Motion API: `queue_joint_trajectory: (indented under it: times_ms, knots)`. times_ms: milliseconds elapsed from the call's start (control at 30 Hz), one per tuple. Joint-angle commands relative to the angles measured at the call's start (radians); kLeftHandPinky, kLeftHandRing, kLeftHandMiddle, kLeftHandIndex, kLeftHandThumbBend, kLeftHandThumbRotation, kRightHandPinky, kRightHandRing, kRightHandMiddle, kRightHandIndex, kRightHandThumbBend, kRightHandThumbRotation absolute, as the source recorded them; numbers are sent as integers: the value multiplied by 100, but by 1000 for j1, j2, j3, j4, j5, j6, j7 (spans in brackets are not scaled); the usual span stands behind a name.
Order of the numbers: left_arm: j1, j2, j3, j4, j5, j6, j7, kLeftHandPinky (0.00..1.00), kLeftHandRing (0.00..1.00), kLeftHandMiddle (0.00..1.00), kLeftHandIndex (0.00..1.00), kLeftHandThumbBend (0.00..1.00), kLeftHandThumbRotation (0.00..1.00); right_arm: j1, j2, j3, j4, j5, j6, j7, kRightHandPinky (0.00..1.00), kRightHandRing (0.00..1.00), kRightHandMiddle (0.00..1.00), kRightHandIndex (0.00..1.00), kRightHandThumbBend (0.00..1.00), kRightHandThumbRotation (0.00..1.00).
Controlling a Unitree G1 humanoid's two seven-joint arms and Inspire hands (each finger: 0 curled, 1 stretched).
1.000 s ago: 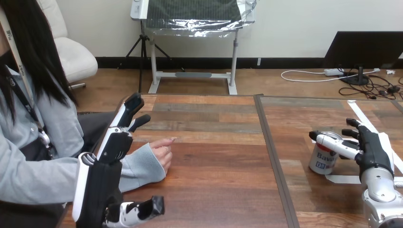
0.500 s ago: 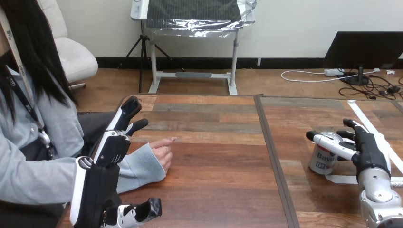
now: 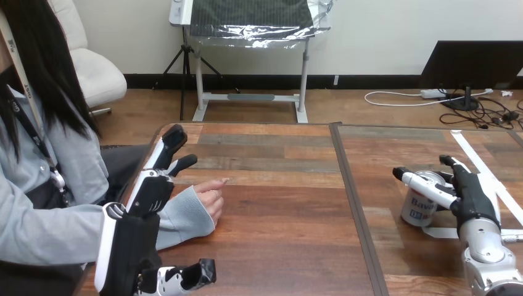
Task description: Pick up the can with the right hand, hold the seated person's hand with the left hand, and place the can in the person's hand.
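**A:** Where's the can [image 3: 421, 206]?

**B:** Upright on the table [image 3: 277, 209], out toward 3 o'clock, by a strip of white tape [image 3: 445, 232]. The right hand [image 3: 472, 196] sits at the can's 4 o'clock, spread wide. One finger lies across the near side by the rim and the others reach past the far side. Nothing is curled, so I'd say it brackets the can rather than grips it. I can't tell whether it touches.

**A:** Why come at it like that?

**B:** Probably so that closing takes the can by its sides and keeps it upright for the handover.

**A:** And the left hand [image 3: 151, 188]?

**B:** At the table's 9 o'clock, raised and open, fingers pointing to 12. It's over the person's sleeve [image 3: 182, 216], at 9 o'clock from the person's hand [image 3: 211, 198]. It's held clear of the wrist, and nothing is wrapped round it.

**A:** And the person's hand?

**B:** Resting on the wood, loosely curled, one finger pointing toward 2 o'clock. It isn't opened upward, so I'd judge it needs supporting before it can take a can.
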Motion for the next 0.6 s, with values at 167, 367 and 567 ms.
queue_joint_trajectory:
  times_ms: [167, 367, 567]
  knots:
    - [-24, 10, -13, -49, -15, 5, -6, 83, 94, 95, 90, 100, 71, -55, 17, 29, -13, -24, -24, -9, 22, 34, 44, 93, 100, 47]
    - [-27, 5, -10, -44, -14, -2, -7, 84, 95, 95, 90, 100, 70, -50, 21, 39, -13, -29, -25, -7, 16, 26, 35, 94, 100, 46]
    - [-31, -5, 8, -41, -3, -8, -6, 84, 94, 94, 90, 100, 69, -47, 27, 50, -13, -33, -12, -10, 25, 40, 52, 93, 100, 45]
